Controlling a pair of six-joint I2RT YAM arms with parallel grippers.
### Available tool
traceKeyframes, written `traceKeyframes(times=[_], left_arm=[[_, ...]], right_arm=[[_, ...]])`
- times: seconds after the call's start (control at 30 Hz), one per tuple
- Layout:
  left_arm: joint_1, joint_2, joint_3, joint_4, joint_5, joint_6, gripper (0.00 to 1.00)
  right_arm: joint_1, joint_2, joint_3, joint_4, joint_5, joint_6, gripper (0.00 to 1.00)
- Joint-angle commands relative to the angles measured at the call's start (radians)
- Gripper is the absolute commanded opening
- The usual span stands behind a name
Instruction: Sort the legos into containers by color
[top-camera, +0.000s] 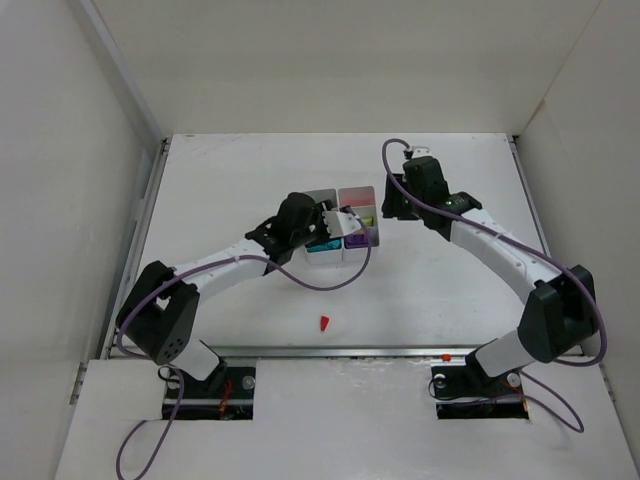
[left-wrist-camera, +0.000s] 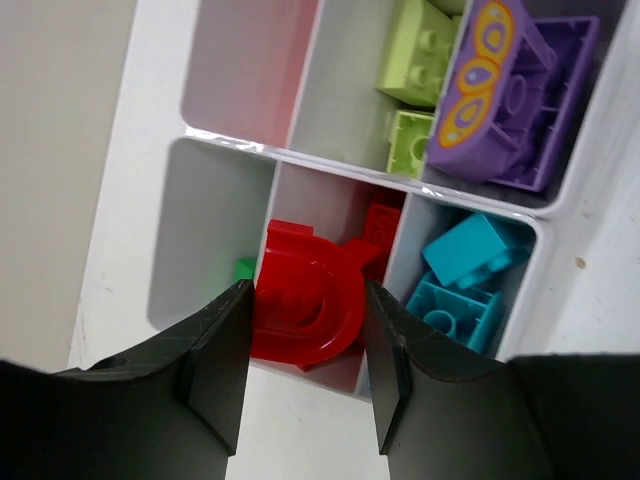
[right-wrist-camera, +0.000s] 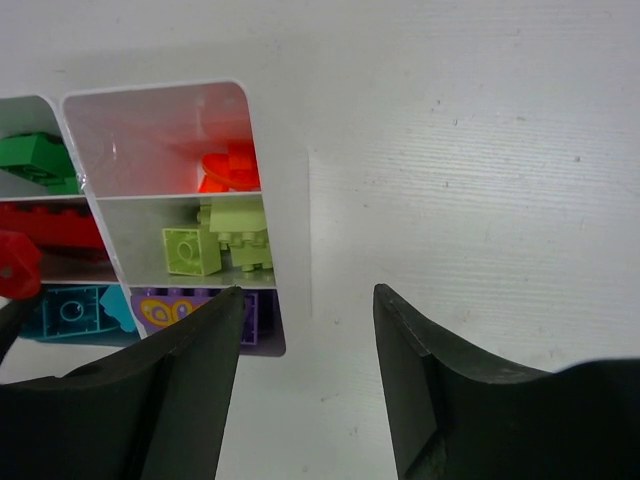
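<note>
One red arch (left-wrist-camera: 300, 295) is hanging clamped in your left hand (left-wrist-camera: 307, 300) above the containers' (left-wrist-camera: 232, 143) rim; right hand (right-wrist-camera: 308, 295) (parted, empty) is hovering over table (right-wrist-camera: 480, 180).

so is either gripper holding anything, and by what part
The left gripper pinches a red arch piece by its outer sides; the right gripper holds nothing.

The left arm (top-camera: 215, 268) and the right arm (top-camera: 490, 243) are alike. Each has smooth white tubular links joined by bulky black joint housings, with the largest housing at the shoulder. A thin purple cable (top-camera: 330, 283) runs loosely along each arm and trails out past its base. Each base (top-camera: 240, 385) sits on a black plate recessed at the near edge of the bench, with small red details. From the wrist views, the jaws are matt black plastic, flat-faced and faceted, each with a ridge line.
</note>
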Motion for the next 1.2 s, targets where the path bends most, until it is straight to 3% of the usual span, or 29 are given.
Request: traceKeyframes(times=[0.0, 0.13, 0.3, 0.33, 0.37, 0.67, 0.97, 1.17], left_arm=[[-0.001, 0.0, 0.057, 0.082, -0.04, -0.036, 0.08], [-0.001, 0.009, 0.066, 0.073, -0.024, -0.049, 0.15], [-0.001, 0.02, 0.057, 0.038, 0.015, 0.039, 0.24], [-0.001, 0.02, 0.057, 0.038, 0.015, 0.039, 0.27], [-0.001, 0.02, 0.048, 0.024, 0.024, 0.048, 0.37], [-0.001, 0.02, 0.077, -0.025, 0.024, 0.016, 0.61], [0.008, -0.028, 0.137, -0.11, 0.033, -0.125, 0.64], [0.019, -0.161, 0.191, -0.204, -0.045, -0.343, 0.64]], right_arm=[[-0.007, -0.043, -0.015, 0.041, 0.004, 0.009, 0.6], [-0.007, -0.053, -0.024, 0.041, 0.004, 0.009, 0.6], [-0.007, -0.053, -0.024, 0.041, 0.004, 0.009, 0.6], [-0.007, -0.062, -0.024, 0.041, 0.004, 0.009, 0.6], [-0.007, -0.062, -0.024, 0.032, 0.013, 0.009, 0.6], [-0.007, -0.062, -0.024, 0.032, 0.013, 0.009, 0.6], [0.002, -0.08, -0.024, 0.002, 0.045, -0.02, 0.6], [0.152, -0.109, 0.041, -0.104, 0.163, -0.057, 0.61]])
